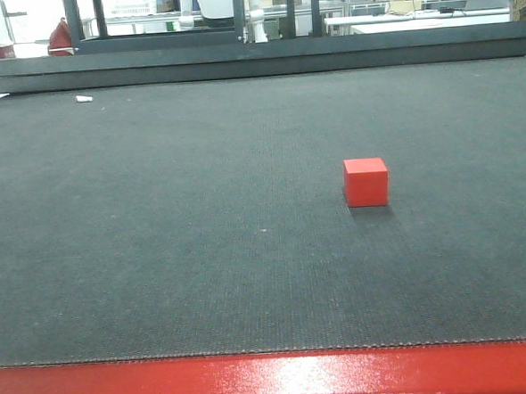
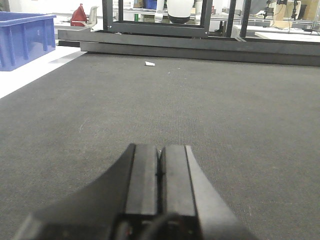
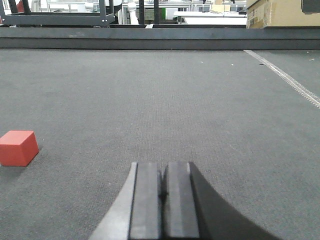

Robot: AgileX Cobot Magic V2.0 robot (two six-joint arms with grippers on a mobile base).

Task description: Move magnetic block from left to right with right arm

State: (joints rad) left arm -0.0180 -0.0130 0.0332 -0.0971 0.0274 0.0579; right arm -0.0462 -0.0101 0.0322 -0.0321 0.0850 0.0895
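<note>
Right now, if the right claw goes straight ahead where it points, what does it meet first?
Probably nothing nearby: ahead of the right claw is bare mat up to the far dark rail. The magnetic block sits off to its left.

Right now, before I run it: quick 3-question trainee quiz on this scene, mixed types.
1. In the right wrist view, where does the red block lie relative to the right arm's jaws? A) to their left B) to their right C) between them
2. True or false: the left arm's jaws hold the block.
3. Fill in: both pairs of jaws are ____.

Key: 1 A; 2 false; 3 shut.
</note>
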